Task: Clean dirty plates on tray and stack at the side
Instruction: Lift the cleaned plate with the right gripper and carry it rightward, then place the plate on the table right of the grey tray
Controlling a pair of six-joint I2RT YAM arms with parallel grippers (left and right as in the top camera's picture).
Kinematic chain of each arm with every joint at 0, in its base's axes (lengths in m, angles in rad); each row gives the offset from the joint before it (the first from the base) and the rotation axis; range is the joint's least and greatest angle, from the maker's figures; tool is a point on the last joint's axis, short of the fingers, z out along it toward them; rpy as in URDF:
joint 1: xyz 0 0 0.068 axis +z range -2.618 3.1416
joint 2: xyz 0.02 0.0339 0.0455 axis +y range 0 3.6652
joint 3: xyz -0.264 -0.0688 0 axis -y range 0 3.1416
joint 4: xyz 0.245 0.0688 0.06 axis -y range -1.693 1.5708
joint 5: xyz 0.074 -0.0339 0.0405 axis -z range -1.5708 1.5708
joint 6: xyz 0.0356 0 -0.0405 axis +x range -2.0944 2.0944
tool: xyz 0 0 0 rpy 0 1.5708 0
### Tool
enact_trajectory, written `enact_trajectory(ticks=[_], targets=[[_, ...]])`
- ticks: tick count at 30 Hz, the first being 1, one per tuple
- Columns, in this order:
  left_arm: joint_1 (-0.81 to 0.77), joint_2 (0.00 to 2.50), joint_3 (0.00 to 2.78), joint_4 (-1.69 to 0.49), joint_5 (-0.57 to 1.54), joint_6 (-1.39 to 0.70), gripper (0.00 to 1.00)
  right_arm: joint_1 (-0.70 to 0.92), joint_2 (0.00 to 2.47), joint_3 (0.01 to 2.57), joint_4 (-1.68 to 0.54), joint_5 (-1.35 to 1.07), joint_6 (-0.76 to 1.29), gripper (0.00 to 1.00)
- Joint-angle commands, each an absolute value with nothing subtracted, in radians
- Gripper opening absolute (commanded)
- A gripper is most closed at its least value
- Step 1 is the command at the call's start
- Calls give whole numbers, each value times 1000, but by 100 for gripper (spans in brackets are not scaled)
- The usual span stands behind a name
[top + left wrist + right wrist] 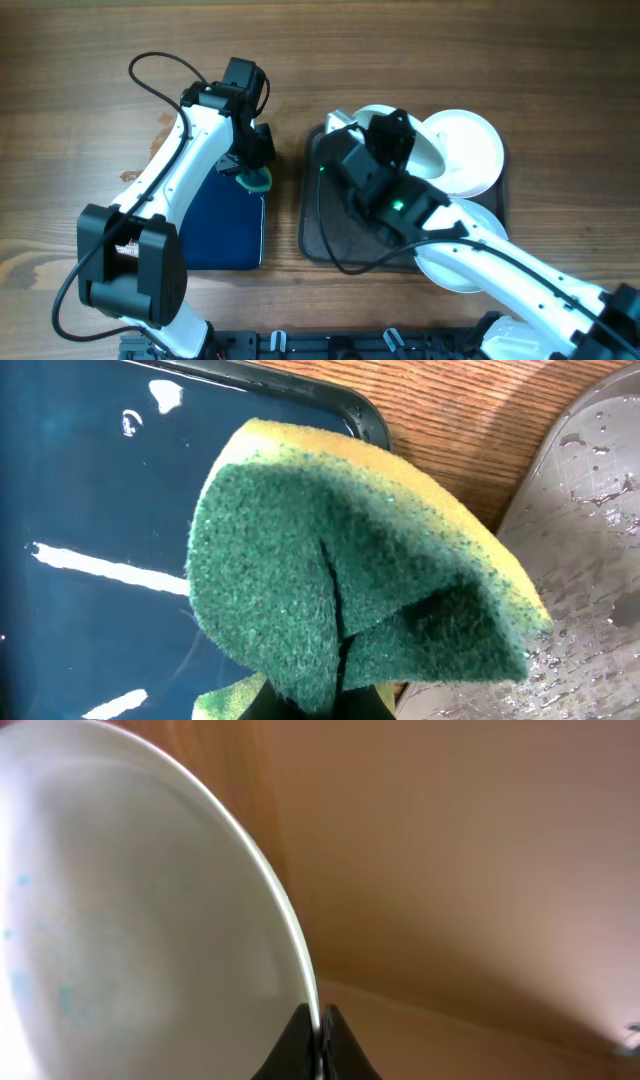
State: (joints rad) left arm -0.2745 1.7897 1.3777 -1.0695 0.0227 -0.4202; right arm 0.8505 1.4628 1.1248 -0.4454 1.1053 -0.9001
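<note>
My right gripper (388, 138) is shut on the rim of a white plate (372, 113) and holds it tilted up over the back of the dark grey tray (330, 235). In the right wrist view the jaws (318, 1025) pinch the rim, and the plate's face (110, 940) carries faint blue smears. A second plate (468, 150) lies at the tray's back right. A third plate (452, 265) lies at the front right, partly under my right arm. My left gripper (257, 158) is shut on a green and yellow sponge (255, 181), which fills the left wrist view (340, 560).
A smaller dark-blue tray (225, 225) lies left of the grey tray, and its wet surface shows in the left wrist view (90, 480). The sponge hangs over its back right corner. The grey tray's wet corner (590, 520) is close on the right. Wooden table all round.
</note>
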Motion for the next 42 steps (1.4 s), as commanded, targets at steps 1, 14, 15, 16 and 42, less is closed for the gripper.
enact_trajectory(ticks=[1, 14, 15, 16, 42], targets=[[-270, 1767, 1393, -1071, 6, -400, 4, 857, 1490, 1148, -403, 1224, -939, 5], [-270, 1767, 1393, -1084, 6, -400, 4, 848, 1531, 1148, -379, 1386, -768, 4], [-270, 1767, 1393, -1081, 6, -400, 4, 837, 1534, 1148, -251, 1412, -849, 4], [-270, 1767, 1393, -1078, 6, -400, 4, 843, 1530, 1148, -125, 1308, -855, 4], [-270, 1767, 1393, -1089, 6, -400, 4, 794, 1605, 1145, -223, 1521, -591, 4]])
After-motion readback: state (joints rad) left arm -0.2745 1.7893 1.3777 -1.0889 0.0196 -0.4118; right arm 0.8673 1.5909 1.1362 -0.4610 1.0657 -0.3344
